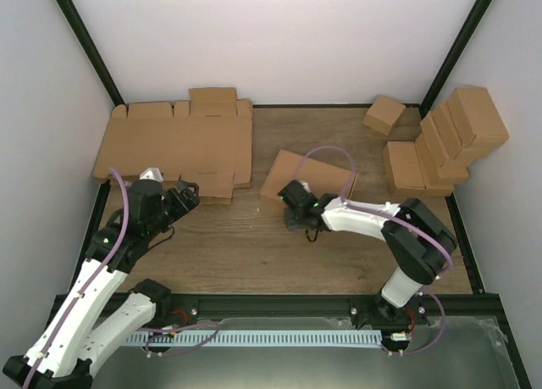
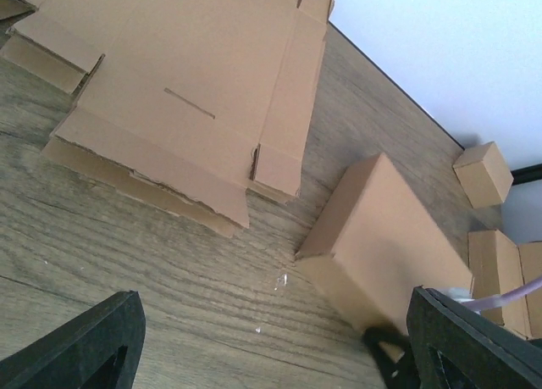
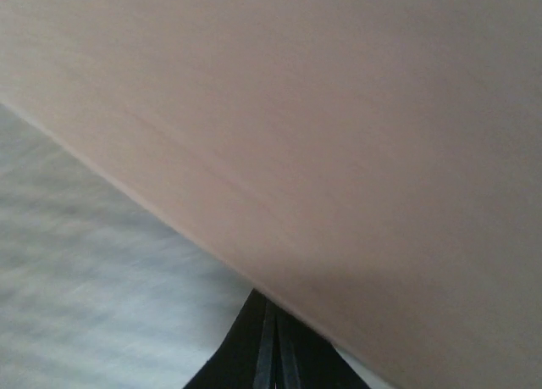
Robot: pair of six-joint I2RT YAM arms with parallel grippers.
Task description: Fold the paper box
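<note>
- The paper box [image 1: 284, 173] is plain brown and shallow, lid shut, lying mid-bench [image 1: 246, 249].
- The right hand [image 3: 271, 338], fingers pressed together, sits at the box's near edge.
- The left hand [image 2: 279, 347] is spread wide and holds nothing, near the flat cardboard sheets [image 1: 178, 147].
- Small closed boxes [image 1: 440, 147] are stacked far right.

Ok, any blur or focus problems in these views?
Top external: sharp, evenly lit. Left wrist: sharp, the paper box crisp. Right wrist: smeared and out of focus, the box filling the frame too close; the right gripper is just a dark wedge.
</note>
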